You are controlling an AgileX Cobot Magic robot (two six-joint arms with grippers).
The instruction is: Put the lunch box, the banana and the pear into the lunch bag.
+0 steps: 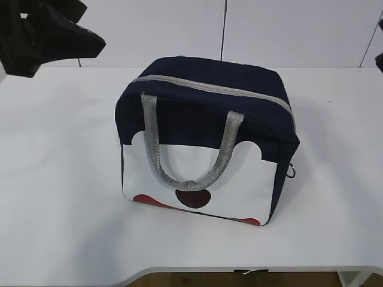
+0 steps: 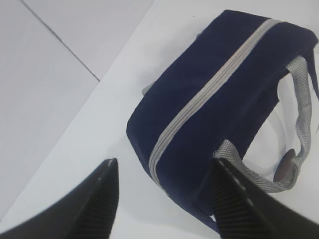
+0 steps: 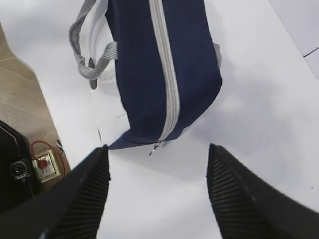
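Observation:
The lunch bag [image 1: 203, 116] stands in the middle of the white table, navy on top, with its white side facing the camera. Its grey zipper [image 1: 209, 88] runs shut along the top, the ring pull [image 1: 292, 171] hanging at the right end. My left gripper [image 2: 165, 162] hovers open above the bag's [image 2: 249, 109] left end, nothing between its fingers. My right gripper [image 3: 158, 148] hovers open above the table well past the bag's [image 3: 134, 64] right end, to the right of the zipper pull [image 3: 154, 148]. The lunch box, the banana and the pear are out of view.
The left arm [image 1: 42, 39] hangs dark at the upper left over the table [image 1: 60, 179]. A grey handle [image 1: 185, 173] droops over the bag's white side. The table's front edge [image 1: 179, 270] is close; floor with a power socket [image 3: 42, 164] lies beyond it.

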